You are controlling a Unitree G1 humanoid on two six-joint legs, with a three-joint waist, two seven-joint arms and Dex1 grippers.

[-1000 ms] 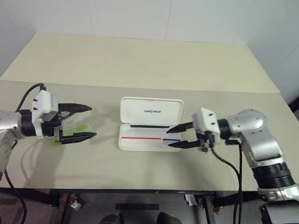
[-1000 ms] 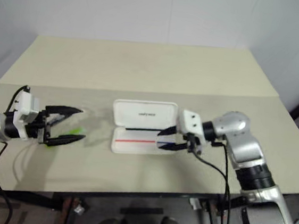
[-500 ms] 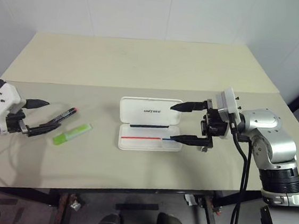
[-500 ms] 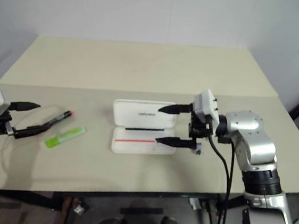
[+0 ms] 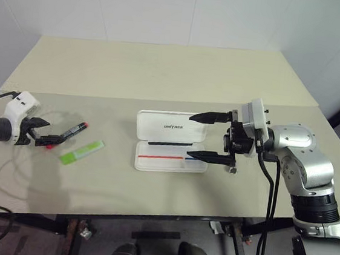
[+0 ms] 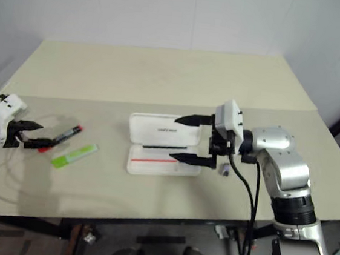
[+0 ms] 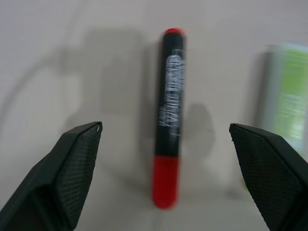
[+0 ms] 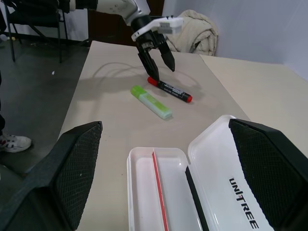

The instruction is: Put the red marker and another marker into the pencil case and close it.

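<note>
Partly blurred green marker [image 7: 288, 103], red marker [image 7: 169, 115] blurred too

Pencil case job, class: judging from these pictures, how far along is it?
Done: the pencil case lies open on the table, lid back, with neither marker in its tray. In hand: the left gripper is open, its fingers either side of the red marker, not yet gripping. Left: grasp it, place it, then the green marker, then shut the lid. The right gripper hovers open beside the case.
</note>
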